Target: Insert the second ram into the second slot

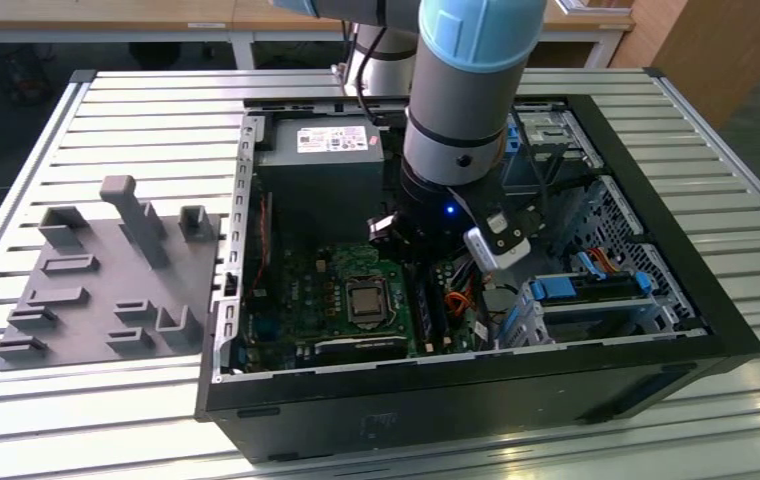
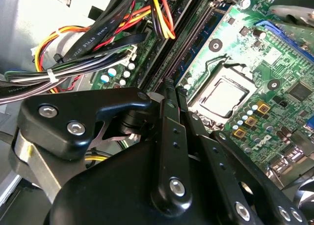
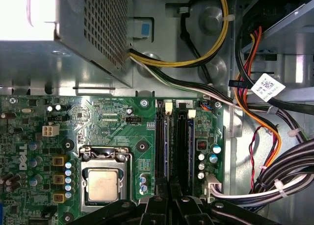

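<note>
Two black slots (image 3: 171, 144) sit just ahead of my gripper (image 3: 169, 193), whose fingers are pinched together over them, apparently pressing the second ram (image 3: 167, 146) down; seating needs straight downward push.

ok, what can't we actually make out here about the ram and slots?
- Exterior view: the arm stands over the ram slots and hides their far end.
- First wrist view: the gripper covers the near end of the ram slots.
- Second wrist view: the gripper blocks the slots' near end, and cables cross the far end.
- Which stick is the second ram, and whether it is seated: cannot tell in any view.
</note>
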Motion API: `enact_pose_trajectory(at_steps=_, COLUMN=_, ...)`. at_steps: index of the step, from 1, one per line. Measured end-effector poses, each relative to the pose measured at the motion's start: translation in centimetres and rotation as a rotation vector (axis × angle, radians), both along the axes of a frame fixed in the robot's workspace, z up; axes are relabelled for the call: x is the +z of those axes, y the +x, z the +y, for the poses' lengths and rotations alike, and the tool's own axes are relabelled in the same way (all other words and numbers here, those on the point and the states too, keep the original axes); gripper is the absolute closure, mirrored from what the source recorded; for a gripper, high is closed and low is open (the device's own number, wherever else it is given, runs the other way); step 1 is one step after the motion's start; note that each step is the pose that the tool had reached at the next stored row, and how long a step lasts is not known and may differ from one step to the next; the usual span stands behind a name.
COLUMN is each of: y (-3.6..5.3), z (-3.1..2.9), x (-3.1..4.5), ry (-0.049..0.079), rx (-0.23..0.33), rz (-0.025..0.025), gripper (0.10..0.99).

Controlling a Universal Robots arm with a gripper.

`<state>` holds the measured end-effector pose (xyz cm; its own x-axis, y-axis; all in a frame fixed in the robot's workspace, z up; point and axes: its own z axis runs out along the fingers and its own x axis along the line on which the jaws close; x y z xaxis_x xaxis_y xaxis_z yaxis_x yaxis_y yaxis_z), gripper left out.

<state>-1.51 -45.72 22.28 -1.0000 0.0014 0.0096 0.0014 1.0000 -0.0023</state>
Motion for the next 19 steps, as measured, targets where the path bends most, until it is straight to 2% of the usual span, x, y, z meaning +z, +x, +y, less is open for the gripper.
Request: enact_pose_trajectory(at_steps=19, y=0.05, z=-0.01, x=-0.27, ry=0.0, rx=0.0, rz=0.0029, gripper=0.953)
